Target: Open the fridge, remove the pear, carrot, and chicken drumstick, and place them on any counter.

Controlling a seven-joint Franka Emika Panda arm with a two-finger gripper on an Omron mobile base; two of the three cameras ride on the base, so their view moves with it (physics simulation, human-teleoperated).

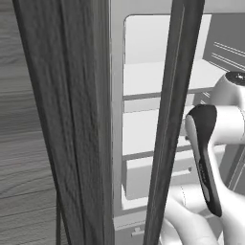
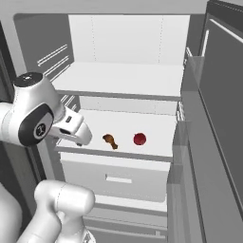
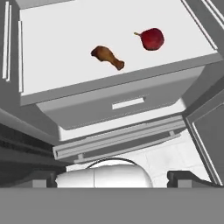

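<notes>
While the tall light-grey fridge (image 2: 128,42) is standing with its door (image 2: 223,118) swung wide to the right, two small food items are being displayed on its middle white shelf (image 2: 156,123). One dark-brown chicken drumstick with a thin bone end (image 2: 110,140) is lying near the shelf's front edge, and one dark-red roundish pear (image 2: 139,139) is sitting just to its right, apart from it. From the hand camera the same pair is being seen from above, the drumstick (image 3: 107,57) to the left and the pear (image 3: 151,39) to the right with its short stem pointing toward the drumstick. No carrot is being made out among them.

Two white shelves are being counted in the right base view, the upper one (image 2: 118,78) bare, and one closed light-grey drawer with a pale rectangular pull (image 2: 118,179) is sitting beneath the lower shelf.

The white arm's two-finger gripper (image 2: 80,137) is being held at the left front corner of the middle shelf, left of the drumstick and not touching it. Its jaws are spread fully apart and nothing is being grasped between them.

In the left base view, two dark wood-grain cabinet edges (image 1: 67,119) are being seen in front of the fridge interior (image 1: 143,129).
</notes>
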